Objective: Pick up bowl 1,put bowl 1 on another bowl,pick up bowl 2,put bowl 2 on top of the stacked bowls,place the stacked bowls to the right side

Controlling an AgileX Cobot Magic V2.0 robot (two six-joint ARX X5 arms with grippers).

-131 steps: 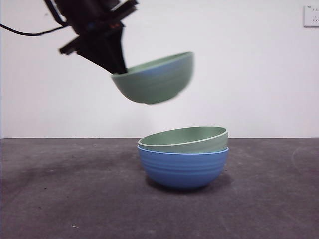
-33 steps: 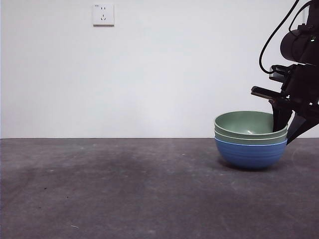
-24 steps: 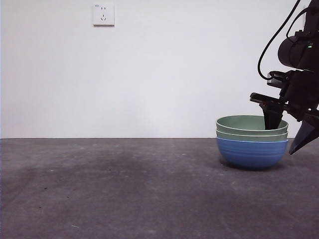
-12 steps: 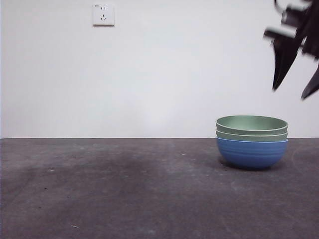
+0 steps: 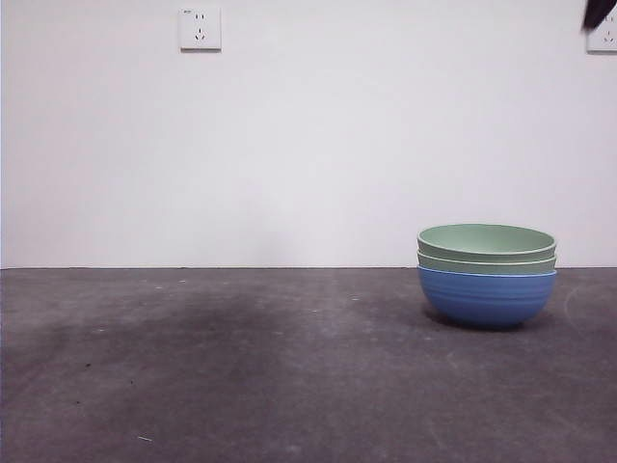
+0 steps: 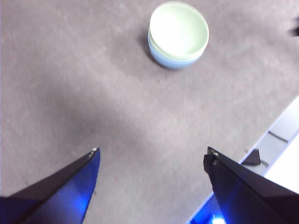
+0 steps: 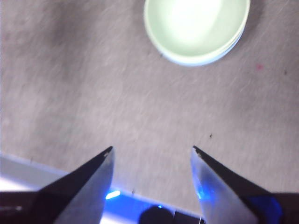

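- stack (image 5: 487, 274) sits on the table (image 5: 241, 376), on the right side in the front view, nothing touching it.
- blue bowl (image 5: 487, 297) is the base, so it carries the other two; it rests flat, upright.
- two green bowls (image 5: 487, 247) nest inside it, rims level, one just above the other, no tilt i can see.
- my right gripper (image 7: 152, 151) hangs high over the table, fingers spread wide, holding nothing; the stack shows beyond the tips, well apart.
- my left gripper (image 6: 152, 151) is also up and away, fingers spread, empty; stack is far off in its view too.
- front view shows only a black tip (image 5: 598, 13) at the top right corner; can't tell which arm from that view alone.
- judgement: all stacking looks done and the stack is placed right, so the task reads as finished; both arms stand clear so nothing knocks the bowls.
- wall socket (image 5: 200, 28) on the back wall, irrelevant.
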